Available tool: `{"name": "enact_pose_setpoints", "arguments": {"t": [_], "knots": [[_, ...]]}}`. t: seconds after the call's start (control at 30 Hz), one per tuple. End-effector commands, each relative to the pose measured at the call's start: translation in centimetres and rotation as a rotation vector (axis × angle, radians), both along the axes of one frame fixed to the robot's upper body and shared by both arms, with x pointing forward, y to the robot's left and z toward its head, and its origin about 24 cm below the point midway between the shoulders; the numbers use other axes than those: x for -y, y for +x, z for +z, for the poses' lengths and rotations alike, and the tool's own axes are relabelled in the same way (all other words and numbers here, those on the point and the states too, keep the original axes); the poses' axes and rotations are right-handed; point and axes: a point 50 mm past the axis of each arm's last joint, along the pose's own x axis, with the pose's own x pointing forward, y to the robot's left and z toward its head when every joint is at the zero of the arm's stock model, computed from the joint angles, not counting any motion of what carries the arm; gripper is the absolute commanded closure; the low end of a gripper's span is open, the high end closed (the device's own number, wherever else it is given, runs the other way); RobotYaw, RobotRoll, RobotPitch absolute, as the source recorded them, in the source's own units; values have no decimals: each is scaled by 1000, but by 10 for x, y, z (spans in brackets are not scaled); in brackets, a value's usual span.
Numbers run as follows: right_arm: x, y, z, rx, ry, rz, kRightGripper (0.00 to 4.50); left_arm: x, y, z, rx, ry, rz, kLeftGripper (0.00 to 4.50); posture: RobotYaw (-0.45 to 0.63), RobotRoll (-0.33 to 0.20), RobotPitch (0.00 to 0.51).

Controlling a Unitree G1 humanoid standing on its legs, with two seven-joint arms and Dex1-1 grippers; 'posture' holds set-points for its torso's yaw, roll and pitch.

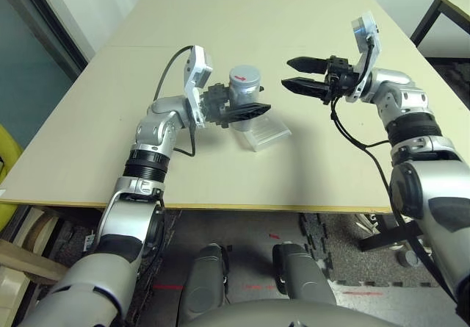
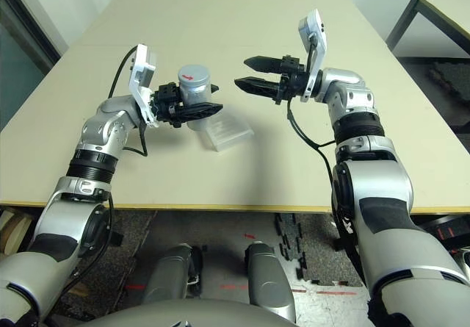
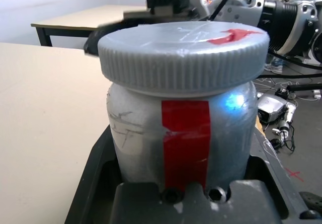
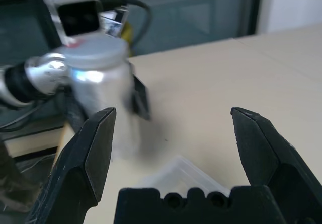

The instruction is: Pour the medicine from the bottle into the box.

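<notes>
The bottle (image 1: 244,87), a silvery-grey cylinder with a grey screw cap (image 3: 183,48) and a red strip on its label, is held upright just above the table. My left gripper (image 1: 253,106) is shut on the bottle from its left side. The clear plastic box (image 1: 264,132) lies on the table right beside and below the bottle. My right gripper (image 1: 291,74) hangs open above the table to the right of the bottle, a short gap away, fingers pointing at it. In the right wrist view the bottle (image 4: 100,90) stands ahead and to the left, beyond my left finger.
The beige table (image 1: 242,173) stretches wide around both arms. A second table with dark legs (image 1: 440,7) stands at the far right. A black cable (image 1: 349,132) loops below my right wrist.
</notes>
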Motion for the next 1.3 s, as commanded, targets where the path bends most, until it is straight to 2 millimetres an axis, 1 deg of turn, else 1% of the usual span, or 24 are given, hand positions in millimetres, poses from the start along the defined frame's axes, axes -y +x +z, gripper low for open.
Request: {"name": "enact_pose_setpoints", "arguments": {"t": [0.03, 0.17, 0.43, 0.63, 0.93, 0.97, 1.0, 1.1, 1.13, 1.3], "knots": [[-16, -7, 10, 39, 2, 79, 0, 1, 2, -1, 2, 15, -8, 1858, -166, 0, 55], [-28, -11, 13, 52, 3, 117, 0, 4, 3, -2, 3, 18, -14, 1858, -166, 0, 55], [-49, -16, 14, 55, 3, 173, 0, 10, 4, -3, 6, 16, -26, 1858, -185, 0, 53], [-57, -16, 11, 54, -6, 181, 0, 12, 5, -2, 8, 16, -32, 1858, -185, 0, 52], [-60, -14, 10, 60, 4, 159, 0, 13, 4, -4, 7, 20, -40, 1858, -187, 0, 55], [-61, -14, 11, 61, 9, 158, 379, 13, 4, -4, 6, 21, -41, 1858, -187, 0, 54], [-61, -14, 11, 62, 14, 157, 595, 13, 4, -5, 4, 21, -41, 1858, -188, 0, 54], [-62, -15, 12, 62, 25, 157, 1697, 14, 3, -6, 3, 21, -42, 1858, -187, 0, 55], [-62, -15, 12, 58, 34, 156, 1925, 14, 3, -6, 2, 21, -42, 1858, -187, 0, 55], [-60, -15, 17, 7, 130, 165, 1924, 13, 3, -8, -5, 21, -39, 1858, -186, 0, 55]]}}
